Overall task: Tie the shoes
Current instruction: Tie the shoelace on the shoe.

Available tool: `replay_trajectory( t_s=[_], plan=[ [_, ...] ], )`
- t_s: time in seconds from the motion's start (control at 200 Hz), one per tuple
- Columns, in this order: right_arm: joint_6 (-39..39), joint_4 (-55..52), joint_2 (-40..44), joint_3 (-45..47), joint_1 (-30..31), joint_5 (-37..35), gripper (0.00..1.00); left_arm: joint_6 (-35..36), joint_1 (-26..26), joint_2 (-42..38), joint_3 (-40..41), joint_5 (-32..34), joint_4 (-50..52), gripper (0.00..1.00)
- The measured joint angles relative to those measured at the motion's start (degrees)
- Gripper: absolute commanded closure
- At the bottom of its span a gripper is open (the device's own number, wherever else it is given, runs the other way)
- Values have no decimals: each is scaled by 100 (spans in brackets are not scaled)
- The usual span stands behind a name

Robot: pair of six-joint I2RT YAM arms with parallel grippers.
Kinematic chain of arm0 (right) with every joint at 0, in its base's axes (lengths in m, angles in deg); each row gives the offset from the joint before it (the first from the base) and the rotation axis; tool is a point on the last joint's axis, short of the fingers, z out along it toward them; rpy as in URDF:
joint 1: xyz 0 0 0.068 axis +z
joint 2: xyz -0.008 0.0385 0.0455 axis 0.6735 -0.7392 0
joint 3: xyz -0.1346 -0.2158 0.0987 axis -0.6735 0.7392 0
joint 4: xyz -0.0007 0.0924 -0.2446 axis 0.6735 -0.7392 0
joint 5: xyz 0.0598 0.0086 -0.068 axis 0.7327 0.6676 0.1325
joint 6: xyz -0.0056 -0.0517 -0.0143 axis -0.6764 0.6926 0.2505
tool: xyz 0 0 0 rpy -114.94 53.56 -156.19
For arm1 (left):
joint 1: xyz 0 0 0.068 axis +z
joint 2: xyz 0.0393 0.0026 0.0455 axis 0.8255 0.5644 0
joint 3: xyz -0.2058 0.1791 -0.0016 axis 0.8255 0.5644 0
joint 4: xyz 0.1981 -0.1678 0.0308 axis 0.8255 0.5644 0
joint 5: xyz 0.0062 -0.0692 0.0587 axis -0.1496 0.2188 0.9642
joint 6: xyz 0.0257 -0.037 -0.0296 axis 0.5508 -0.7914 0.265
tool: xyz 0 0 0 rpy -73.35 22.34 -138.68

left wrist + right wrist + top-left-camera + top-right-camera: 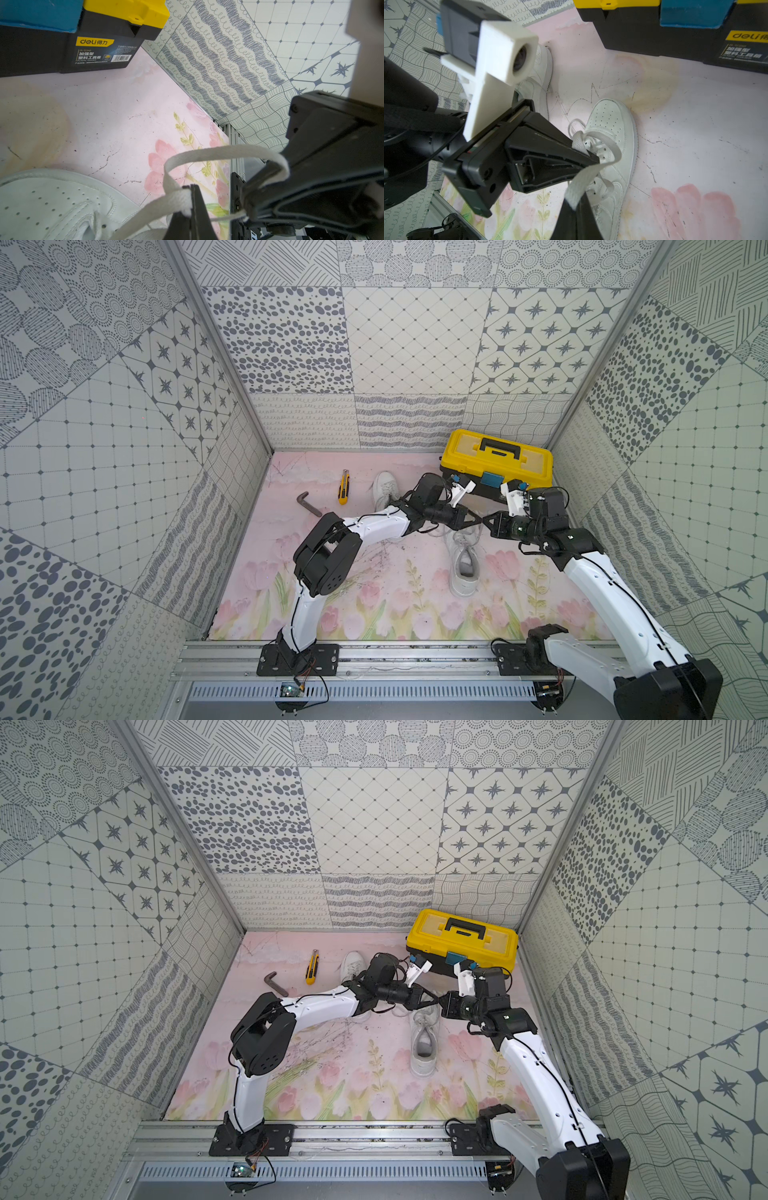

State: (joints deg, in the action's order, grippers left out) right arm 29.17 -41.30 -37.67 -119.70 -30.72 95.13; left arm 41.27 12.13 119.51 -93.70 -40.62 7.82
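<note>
Both pairs of fingers are pressed together, each on the flat white lace [209,150]. In both top views the left gripper [477,520] and the right gripper [488,523] point at each other, tips almost meeting. In the left wrist view the left fingers [201,212] pinch the lace at their very tip. From there it bends in a short open arc across to the right gripper and goes in between its black jaws.

The near shoe [612,124] lies directly under the fingertips with its sole on the mat. Its toe is on the far side of them, toward the toolbox [496,462], and its heel is on the side of the arm bases. The second shoe [384,487] lies behind the wrist of the left gripper, well away from the right fingers. It is partly hidden by the left arm, and nothing holds it.

I judge that the step in hand is shaping a loop on the near shoe. No finished bow shows on it, and other lace lies slack over the eyelets. Whether a first knot already sits below the fingers, I cannot tell.

The next move probably needs one pair to hold firm while the other guides the lace around or through. The tips are very close, so there is little room. The lace is limp and may twist, and the pull should go sideways rather than upward, or the light shoe may lift.
</note>
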Motion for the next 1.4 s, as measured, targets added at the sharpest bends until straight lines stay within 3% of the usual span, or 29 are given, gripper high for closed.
replay_trajectory(
  t_s=[0.475,0.695,0.926,1.146,1.401],
  plan=[
    [85,627,-264,380,168,-439,100,-63,-4,22,-173,173,249,100],
    [256,778,-455,474,232,-603,87,-96,-4,79,-258,365,533,100],
    [466,479,-560,472,251,-763,54,-103,-4,72,-286,446,581,100],
    [592,13,-564,470,229,-765,33,-96,20,-105,-107,470,520,100],
    [555,-175,-411,470,-114,-420,22,-101,201,-358,304,564,452,100]
  ],
)
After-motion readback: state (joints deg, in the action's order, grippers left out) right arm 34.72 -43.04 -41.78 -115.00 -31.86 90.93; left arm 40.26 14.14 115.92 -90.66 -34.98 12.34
